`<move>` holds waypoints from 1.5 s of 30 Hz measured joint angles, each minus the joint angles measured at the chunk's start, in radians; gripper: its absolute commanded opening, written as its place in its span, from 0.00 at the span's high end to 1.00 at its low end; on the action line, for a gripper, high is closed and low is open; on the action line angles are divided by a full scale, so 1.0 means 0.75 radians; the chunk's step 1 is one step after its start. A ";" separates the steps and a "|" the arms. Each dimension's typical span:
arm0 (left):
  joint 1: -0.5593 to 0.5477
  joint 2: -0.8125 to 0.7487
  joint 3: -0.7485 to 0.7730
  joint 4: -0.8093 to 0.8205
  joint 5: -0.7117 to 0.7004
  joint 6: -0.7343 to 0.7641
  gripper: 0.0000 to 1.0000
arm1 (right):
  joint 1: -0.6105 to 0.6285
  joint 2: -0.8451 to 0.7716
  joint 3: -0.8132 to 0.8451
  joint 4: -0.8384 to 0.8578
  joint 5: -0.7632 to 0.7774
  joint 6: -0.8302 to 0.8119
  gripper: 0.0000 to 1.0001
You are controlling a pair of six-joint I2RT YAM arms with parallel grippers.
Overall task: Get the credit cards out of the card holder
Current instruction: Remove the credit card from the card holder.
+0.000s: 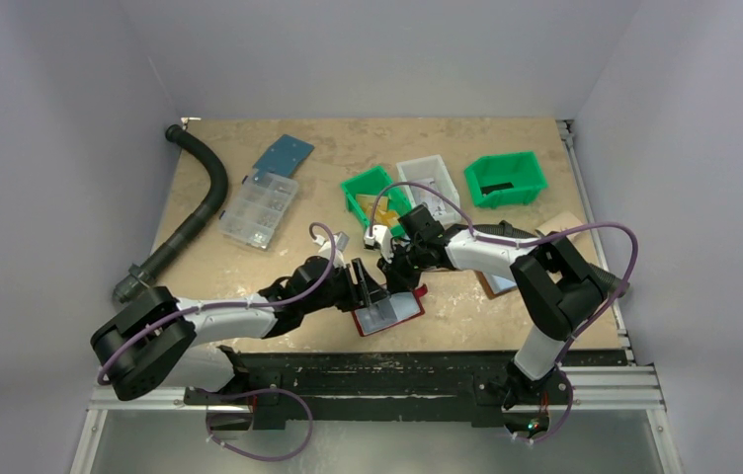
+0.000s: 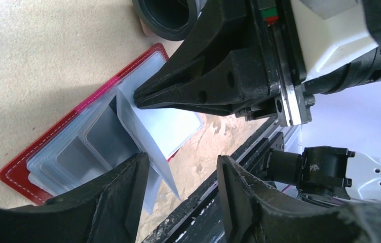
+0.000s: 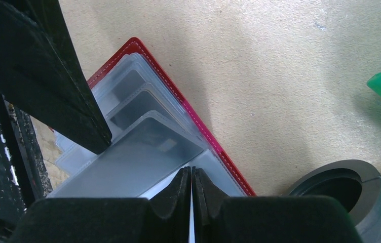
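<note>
The dark red card holder [image 1: 392,316] lies open near the table's front edge, its pale blue-grey pockets [image 3: 143,109] facing up. My right gripper [image 3: 192,174] is shut beside the edge of a thin pale blue-grey pocket leaf, which stands tilted up out of the holder [image 2: 72,114]. In the left wrist view its tip is beside the leaf's top edge. My left gripper [image 2: 183,174] is open, astride the leaf's lower corner; its fingers [image 3: 62,86] hang above the pockets. In the top view both grippers, left [image 1: 366,280] and right [image 1: 395,278], meet over the holder.
Two green bins [image 1: 375,193] [image 1: 505,179] and a white bin [image 1: 427,178] stand behind. A clear compartment box [image 1: 259,208], a blue plate [image 1: 283,154] and a black hose [image 1: 200,202] are at the back left. A brown folder [image 1: 494,284] lies right. A dark ring [image 3: 343,195] sits beside the holder.
</note>
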 measured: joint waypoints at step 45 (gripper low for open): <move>0.035 0.448 -0.033 0.681 0.200 -0.009 0.37 | -0.193 -0.041 0.051 -0.055 -0.223 0.148 0.53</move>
